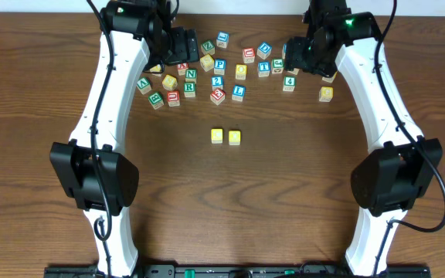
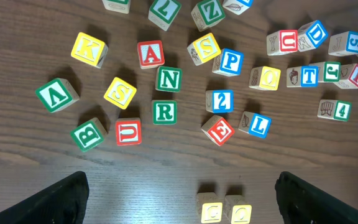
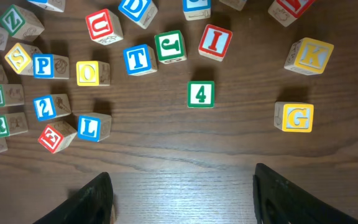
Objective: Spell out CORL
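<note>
Left hand (image 2: pixel 182 185) hangs wide open with nothing in it; the right hand (image 3: pixel 182 190) is also parted and empty. On the counter (image 2: pixel 166 168) the yellow C cube (image 2: pixel 212 211) and O cube (image 2: pixel 238 213) sit side by side in the open, nearer to me than the left hand and to its right. I see the green R cube (image 2: pixel 164 112) ahead of that hand, slightly left of centre, and the blue L cube (image 2: pixel 260 125) ahead and to the right.

I judge these to be light, rigid wooden cubes with flat faces that won't crush. A square pinch across two opposite side faces should hold one.

The R cube is crowded. The green N cube (image 2: pixel 168 79) sits against its far side, and the red U cube (image 2: pixel 128 132) is just off its near-left corner. Its right face looks open towards the blue 2 cube (image 2: pixel 219 101), so I would close on it left to right. The red E cube (image 2: pixel 219 129) sits just beside the L cube, and I cannot tell whether they touch.
</note>
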{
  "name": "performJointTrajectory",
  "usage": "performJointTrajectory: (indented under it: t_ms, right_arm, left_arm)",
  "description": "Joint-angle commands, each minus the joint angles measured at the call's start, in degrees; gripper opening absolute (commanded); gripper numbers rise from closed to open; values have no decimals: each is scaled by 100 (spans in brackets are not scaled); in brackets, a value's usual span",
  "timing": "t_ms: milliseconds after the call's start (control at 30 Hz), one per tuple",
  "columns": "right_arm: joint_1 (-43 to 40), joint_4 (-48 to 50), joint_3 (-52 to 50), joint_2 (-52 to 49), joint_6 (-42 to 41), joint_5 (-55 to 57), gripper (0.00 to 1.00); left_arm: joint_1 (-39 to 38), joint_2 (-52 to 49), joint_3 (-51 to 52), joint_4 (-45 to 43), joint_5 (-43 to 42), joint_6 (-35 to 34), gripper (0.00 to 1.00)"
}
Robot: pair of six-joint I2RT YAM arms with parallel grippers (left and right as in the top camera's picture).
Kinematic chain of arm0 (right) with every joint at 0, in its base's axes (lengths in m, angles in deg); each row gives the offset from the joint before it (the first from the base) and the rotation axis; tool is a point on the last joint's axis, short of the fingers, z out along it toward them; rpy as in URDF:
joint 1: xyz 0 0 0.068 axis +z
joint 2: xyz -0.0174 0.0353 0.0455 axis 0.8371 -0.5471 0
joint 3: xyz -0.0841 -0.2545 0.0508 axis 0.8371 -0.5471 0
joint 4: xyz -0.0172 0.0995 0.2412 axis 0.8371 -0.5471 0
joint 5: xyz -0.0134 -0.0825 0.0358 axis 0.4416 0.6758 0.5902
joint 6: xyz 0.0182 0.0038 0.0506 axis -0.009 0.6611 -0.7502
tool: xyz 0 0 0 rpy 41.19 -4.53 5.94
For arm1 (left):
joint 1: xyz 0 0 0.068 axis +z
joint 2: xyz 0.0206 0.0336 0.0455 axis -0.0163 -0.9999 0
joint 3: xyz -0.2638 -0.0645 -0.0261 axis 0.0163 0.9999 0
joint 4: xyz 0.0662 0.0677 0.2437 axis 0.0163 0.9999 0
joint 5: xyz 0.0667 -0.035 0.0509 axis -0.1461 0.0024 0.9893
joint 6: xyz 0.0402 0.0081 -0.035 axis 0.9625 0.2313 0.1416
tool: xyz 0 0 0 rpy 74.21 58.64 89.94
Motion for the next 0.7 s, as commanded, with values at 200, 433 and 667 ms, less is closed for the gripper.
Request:
performJointTrajectory:
  t_ms: [200, 433, 667]
  right_arm:
    - [136, -9, 66, 35, -149, -35, 67]
    - [144, -13, 66, 35, -151, -35, 68]
    - [166, -37, 66, 35, -195, -39, 68]
  left_arm:
    - [-13, -74, 44, 2, 79, -28, 94]
    - [-20, -74, 122, 57, 79, -33, 94]
    - [-76, -74, 472, -33, 76, -35, 94]
